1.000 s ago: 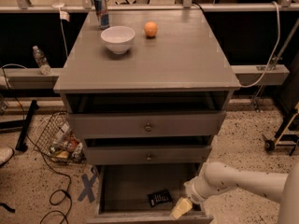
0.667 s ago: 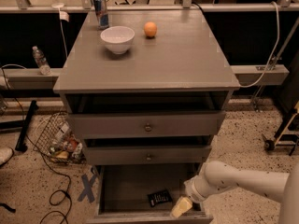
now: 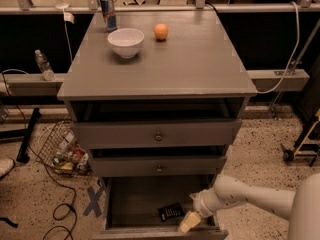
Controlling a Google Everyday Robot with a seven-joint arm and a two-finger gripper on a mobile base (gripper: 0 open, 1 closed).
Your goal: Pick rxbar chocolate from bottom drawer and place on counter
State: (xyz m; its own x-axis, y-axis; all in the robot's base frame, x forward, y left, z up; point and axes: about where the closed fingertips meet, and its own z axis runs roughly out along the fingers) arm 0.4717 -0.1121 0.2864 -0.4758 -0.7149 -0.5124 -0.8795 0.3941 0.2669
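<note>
rxbar chocolate (image 3: 171,212) lies flat on the floor of the bottom drawer (image 3: 132,204), towards the front right; its lettering is too small to read. the drawer is pulled out, and its front edge is partly cut off by the lower border of the view. the gripper (image 3: 189,222) shows only as a pale yellowish tip just right of the bar; contact cannot be confirmed, and whether it is open or closed cannot be told. the white arm (image 3: 245,196) enters from the lower right, its base cut off, and slopes down and left into the drawer. the two upper drawers (image 3: 155,133) stand slightly open, their interiors dark and contents not visible. the counter (image 3: 200,64) carries a white bowl (image 3: 125,42), an orange (image 3: 160,31) and a can (image 3: 108,14) at its rear left.
</note>
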